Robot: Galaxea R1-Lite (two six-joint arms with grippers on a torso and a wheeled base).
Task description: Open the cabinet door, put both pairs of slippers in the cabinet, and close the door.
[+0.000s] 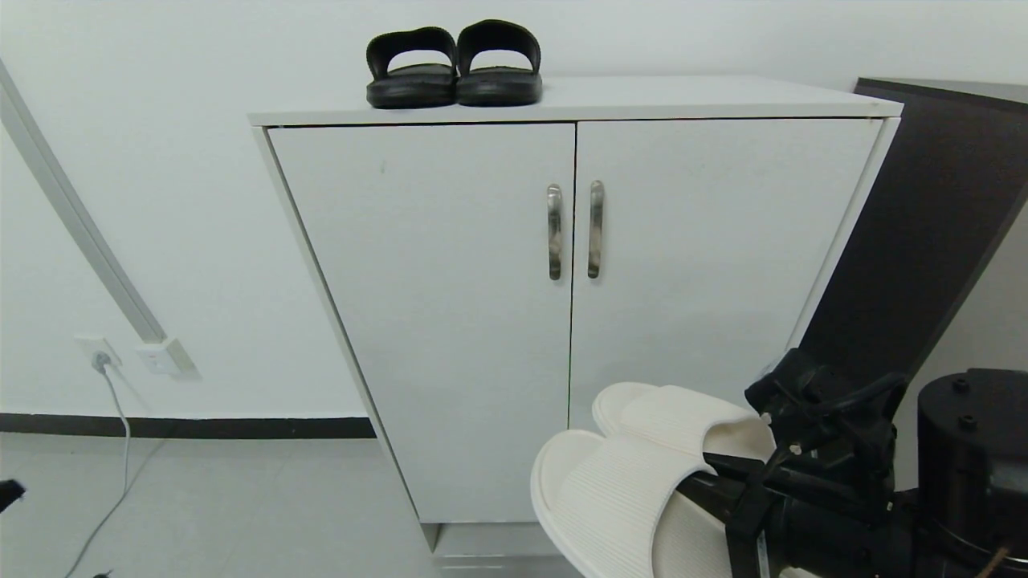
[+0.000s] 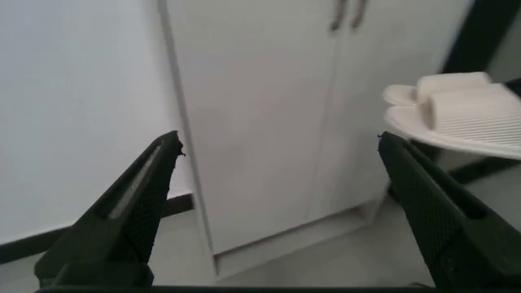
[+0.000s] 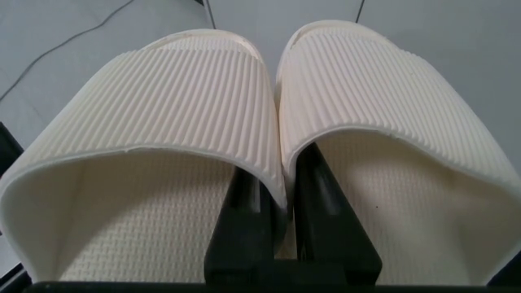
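**shoe_fan:** White ribbed foam slippers pinched as a pair in the right gripper, hanging low in front of the right-hand door. Why grabbed like that?

**bot_watcher:** Probably to carry two with one pincer. One black finger tucked under each strap, inner strap walls squeezed together in between, toes aimed at the cabinet. Should make for an easy slide onto a shelf, at a guess.

**shoe_fan:** And the tall white two-door cabinet?

**bot_watcher:** Shut, both doors flush, two metal bar handles side by side at the middle seam. So step one not yet done. Black rubber slide slippers parked up on top towards the left end, touching each other, well apart from the white pair.

**shoe_fan:** Left gripper?

**bot_watcher:** Spread wide, holding nothing, low down and facing the cabinet's left front edge. Looks free for the handle pull, with the other pincer busy.

**shoe_fan:** Any worry?

**bot_watcher:** Maybe the right door swinging into the white pair. Better to go for the left door, or back the load off first.
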